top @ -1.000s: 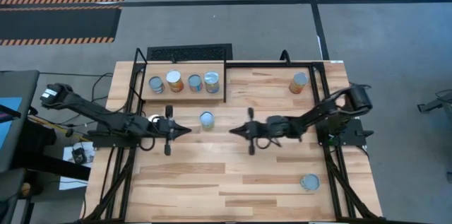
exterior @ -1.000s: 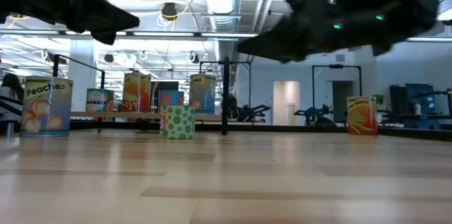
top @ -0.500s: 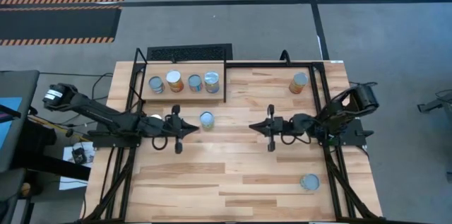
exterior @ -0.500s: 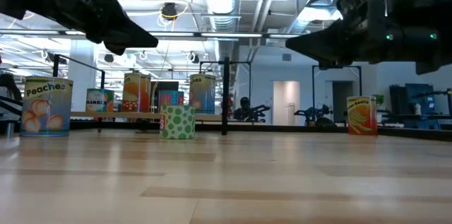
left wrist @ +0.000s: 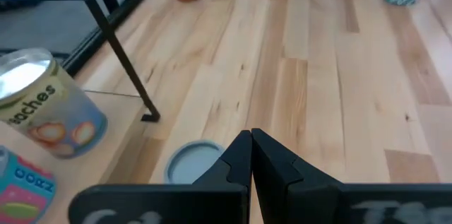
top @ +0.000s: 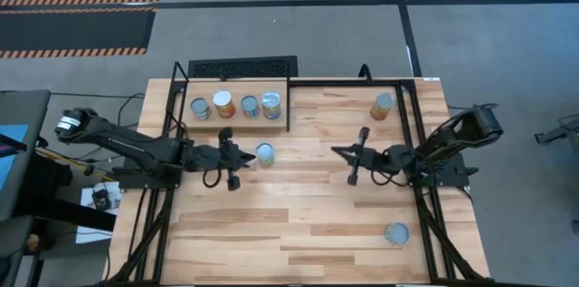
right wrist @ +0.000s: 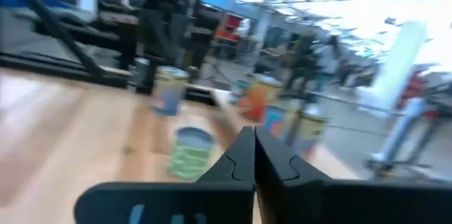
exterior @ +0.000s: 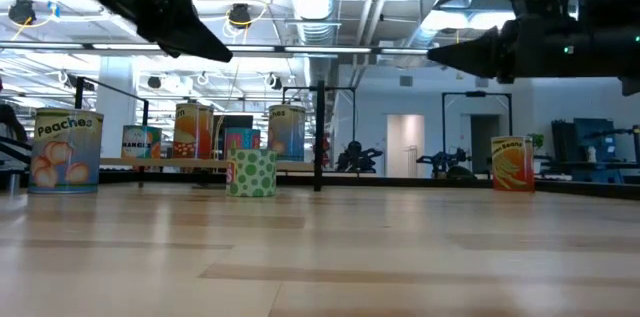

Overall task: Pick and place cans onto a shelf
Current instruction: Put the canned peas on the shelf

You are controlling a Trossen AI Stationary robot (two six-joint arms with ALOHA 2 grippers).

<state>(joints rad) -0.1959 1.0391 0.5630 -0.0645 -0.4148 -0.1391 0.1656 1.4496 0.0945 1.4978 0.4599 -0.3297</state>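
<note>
A loose green can (top: 265,153) stands upright on the plank table; it also shows in the low view (exterior: 251,172) and the right wrist view (right wrist: 192,152). My left gripper (top: 246,155) is shut and empty, high above the table just left of that can, whose silver lid (left wrist: 192,162) shows below the fingertips (left wrist: 240,146). My right gripper (top: 336,150) is shut and empty, in the air to the can's right, pointing at it. The shelf (top: 237,126) at the far left carries several cans (top: 223,103).
An orange can (top: 384,106) stands at the far right and another can (top: 396,233) near the front right. A Peaches can (exterior: 65,150) stands at the left in the low view. Black frame rods (top: 289,106) edge the shelf. The green can stands between the grippers.
My left gripper has gone toward the table's right, close to the green can, staying shut. My right gripper has drawn back toward the table's right edge, away from the can, staying shut. No can has moved.
</note>
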